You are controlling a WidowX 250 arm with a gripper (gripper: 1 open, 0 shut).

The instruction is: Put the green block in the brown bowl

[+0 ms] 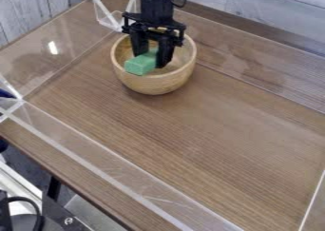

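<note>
You are looking at a robot test bench, the sort found in a lab rather than a home. The wood-grain brown tabletop is fenced by low clear acrylic walls, a barrier you would fit only around a machine's working area. A black robot arm hangs down over it from above. At the lower left, black cables loop below the table edge. Pale grey plank panelling runs behind the bench.
</note>
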